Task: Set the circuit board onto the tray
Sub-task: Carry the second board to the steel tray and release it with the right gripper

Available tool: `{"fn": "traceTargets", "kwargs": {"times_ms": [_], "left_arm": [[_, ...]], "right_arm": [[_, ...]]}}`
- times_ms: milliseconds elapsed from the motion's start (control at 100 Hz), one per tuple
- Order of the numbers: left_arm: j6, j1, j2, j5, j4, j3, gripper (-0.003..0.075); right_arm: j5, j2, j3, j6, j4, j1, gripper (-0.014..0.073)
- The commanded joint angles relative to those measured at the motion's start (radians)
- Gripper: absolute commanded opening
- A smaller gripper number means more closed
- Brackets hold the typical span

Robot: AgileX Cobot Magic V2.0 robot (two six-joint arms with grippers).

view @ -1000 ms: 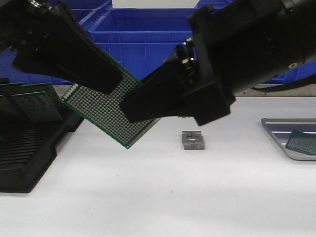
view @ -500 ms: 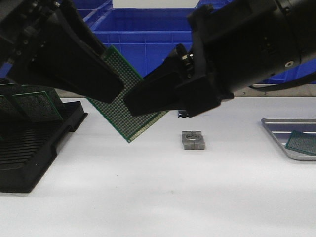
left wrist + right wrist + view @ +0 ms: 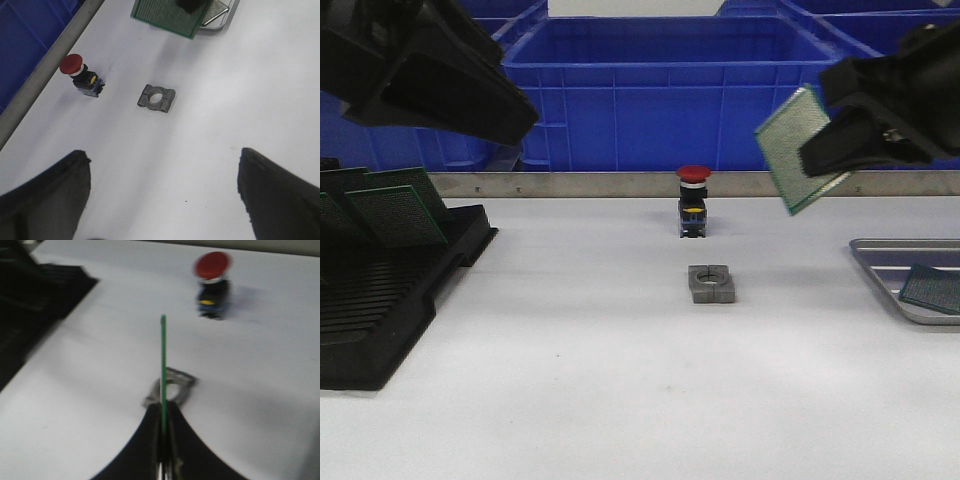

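Observation:
My right gripper [image 3: 817, 160] hangs high at the right, shut on a green circuit board [image 3: 790, 143] that is tilted on edge. In the right wrist view the circuit board [image 3: 163, 360] shows edge-on, pinched between the fingers [image 3: 150, 440]. Below and to the right lies the silver tray [image 3: 876, 252] with one other green board [image 3: 932, 290] resting on it. My left gripper [image 3: 510, 112] is raised at the upper left; the left wrist view shows it [image 3: 162, 162] open wide with nothing between its fingers, and the held circuit board [image 3: 165, 17] far off in front of the tray [image 3: 220, 15].
A black slotted rack [image 3: 380, 310] with several green boards [image 3: 395, 210] stands at the left. A red push-button [image 3: 692, 200] and a small grey metal block [image 3: 711, 283] sit mid-table. Blue bins [image 3: 640, 90] line the back behind a metal rail.
The left gripper has let go of the circuit board and drawn back up to the left. The right gripper has carried the board from the middle to the right, toward the tray.

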Motion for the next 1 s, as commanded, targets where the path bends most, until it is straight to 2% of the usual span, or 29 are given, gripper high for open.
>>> {"fn": "traceTargets", "kwargs": {"times_ms": [0,160,320,400,470,620,690,740,990], "left_arm": [[-0.012,0.001,-0.029,-0.025,-0.037,-0.031,0.0564],[-0.012,0.001,-0.029,-0.027,-0.037,-0.031,0.0564],[-0.012,0.001,-0.029,-0.029,-0.037,-0.031,0.0564],[-0.012,0.001,-0.029,-0.035,-0.037,-0.031,0.0564],[-0.012,0.001,-0.029,-0.037,-0.037,-0.031,0.0564],[-0.012,0.001,-0.029,-0.037,-0.037,-0.031,0.0564],[-0.012,0.001,-0.029,-0.037,-0.037,-0.031,0.0564],[-0.012,0.001,-0.029,-0.037,-0.037,-0.031,0.0564],[-0.012,0.001,-0.039,-0.108,-0.037,-0.031,0.0564]], "right_arm": [[-0.048,-0.025,-0.025,0.020,0.037,-0.079,-0.0064],[-0.130,0.018,-0.025,0.021,0.057,-0.159,-0.0064],[-0.160,0.097,-0.028,0.021,0.079,-0.169,-0.0064],[-0.180,0.124,-0.028,0.021,0.079,-0.169,-0.0037],[-0.206,0.131,-0.028,0.021,0.079,-0.169,0.0048],[-0.262,0.130,-0.028,0.021,0.079,-0.169,0.0407],[-0.273,0.130,-0.028,0.021,0.079,-0.169,0.0519],[-0.274,0.129,-0.028,0.021,0.079,-0.169,0.0543],[-0.267,0.009,-0.027,0.019,0.076,-0.169,0.0534]]}}
